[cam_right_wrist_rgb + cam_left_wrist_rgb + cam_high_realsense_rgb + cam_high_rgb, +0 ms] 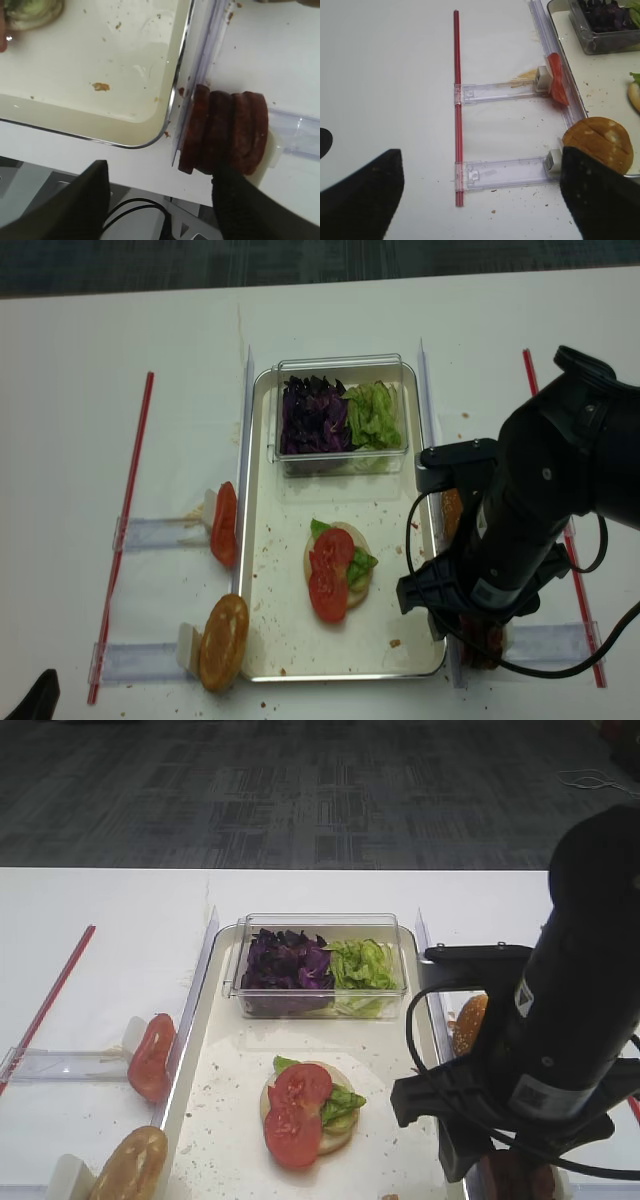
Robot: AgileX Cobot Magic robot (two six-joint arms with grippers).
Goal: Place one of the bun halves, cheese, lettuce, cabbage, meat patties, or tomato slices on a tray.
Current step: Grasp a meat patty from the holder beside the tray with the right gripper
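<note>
- The right gripper (160,200) hangs over the table's white top just off the tray's (262,540) right rim, near its front corner. Its jaws stand open with nothing between them.
- The meat patties (225,132) stand on edge in a row, touching the clear plastic strip beside the tray.
- The left gripper (480,195) is open, holding nothing.
- On the tray lies a bun half (350,565) with lettuce (360,563) and tomato slices (328,570).
</note>
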